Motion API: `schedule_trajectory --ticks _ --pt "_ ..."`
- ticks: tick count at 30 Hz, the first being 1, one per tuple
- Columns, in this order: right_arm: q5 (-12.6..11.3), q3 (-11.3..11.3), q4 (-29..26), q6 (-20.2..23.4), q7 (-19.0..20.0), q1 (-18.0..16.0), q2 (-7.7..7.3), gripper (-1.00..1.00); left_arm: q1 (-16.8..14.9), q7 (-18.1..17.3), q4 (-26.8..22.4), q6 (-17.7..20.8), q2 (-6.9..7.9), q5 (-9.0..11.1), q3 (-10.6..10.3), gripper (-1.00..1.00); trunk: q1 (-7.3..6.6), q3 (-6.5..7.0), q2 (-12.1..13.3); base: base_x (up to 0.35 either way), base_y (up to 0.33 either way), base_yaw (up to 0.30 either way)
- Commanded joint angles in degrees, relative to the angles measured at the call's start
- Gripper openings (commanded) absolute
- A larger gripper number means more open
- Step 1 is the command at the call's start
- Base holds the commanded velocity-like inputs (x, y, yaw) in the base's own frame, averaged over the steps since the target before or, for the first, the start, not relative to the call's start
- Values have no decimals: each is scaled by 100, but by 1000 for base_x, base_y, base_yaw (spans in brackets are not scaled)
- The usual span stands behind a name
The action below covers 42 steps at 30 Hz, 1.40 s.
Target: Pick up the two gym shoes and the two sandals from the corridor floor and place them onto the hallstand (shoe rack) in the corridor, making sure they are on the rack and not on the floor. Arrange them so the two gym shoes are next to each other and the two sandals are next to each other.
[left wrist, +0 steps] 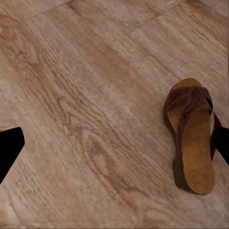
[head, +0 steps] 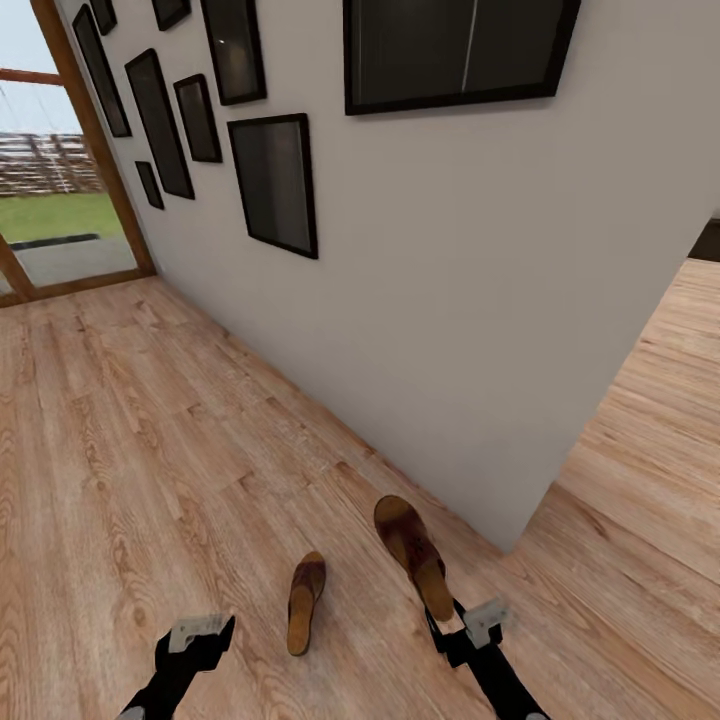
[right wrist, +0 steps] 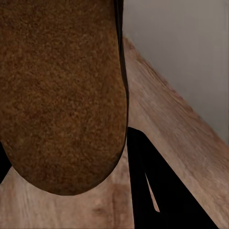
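A brown sandal (head: pixel 410 550) hangs above the corridor floor (head: pixel 150 450), with my right gripper (head: pixel 443 612) shut on its heel end. In the right wrist view its tan footbed (right wrist: pixel 62 95) sits close up, with a black finger (right wrist: pixel 152 191) beside it. The other sandal (head: pixel 305 600) (left wrist: pixel 193 136) lies flat on the planks between my two arms. My left gripper (head: pixel 203 640) (left wrist: pixel 114 148) hovers over bare floor to that sandal's left, open and holding nothing. The gym shoes and the hallstand are out of view.
A white wall (head: pixel 450 300) with several black-framed pictures (head: pixel 275 185) runs along the corridor and ends at a corner (head: pixel 515 545) close to the held sandal. A glass door (head: pixel 60 210) to the outside stands far left. More wood floor (head: pixel 650 420) opens beyond the corner on the right.
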Motion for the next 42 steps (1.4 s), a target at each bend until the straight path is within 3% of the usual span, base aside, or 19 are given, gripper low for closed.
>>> schedule_trajectory --ticks 1,2,5,8,12,15,17,18,20,23,42 --pt "-40 41 -199 165 41 0 42 -100 -53 -55 -9 150 -12 5 32 100 -1 -6 -2 0 0 -4" --pt "-23 147 -559 558 61 0 124 -100 -174 -55 -22 445 -29 -28 25 100 -1 -6 -2 0 0 -2" --pt "-12 297 -1102 1236 102 1 243 -100 -378 -54 -34 822 -43 -71 18 100 -1 -5 -2 0 0 -2" --pt "-6 580 -1954 2286 249 2 417 -100 -693 -54 -32 1219 -53 -149 12 100 -1 -5 -2 0 0 0" --pt "-11 849 -2750 3021 510 4 568 -100 -931 -54 -30 1366 -64 -231 16 100 -1 -5 -2 0 0 0" --pt "-18 1084 -3599 3621 796 1 776 -100 -1041 -54 22 1423 -86 -275 16 100 -1 -5 -2 0 0 0" --pt "-21 1236 -3819 3841 854 2 881 -100 -1058 -54 43 1431 -93 -281 6 100 -1 -5 -2 0 0 0" --pt "-23 1436 -3962 3942 878 4 933 -100 -1064 -52 47 1435 -94 -283 -48 100 -1 -5 -2 0 0 0" --pt "-26 1717 -4100 3994 889 4 960 -100 -1068 -50 23 1431 -87 -293 -222 100 -1 -5 -2 0 0 0" --pt "-29 1823 -4066 4010 892 5 960 -100 -1038 -41 -14 1432 -86 -292 -456 100 -1 -5 -2 0 0 0" --pt "-29 1852 -4087 4014 888 5 952 -100 -1004 -28 -39 1347 -78 -282 -515 100 -1 -5 -2 138 -102 -24"
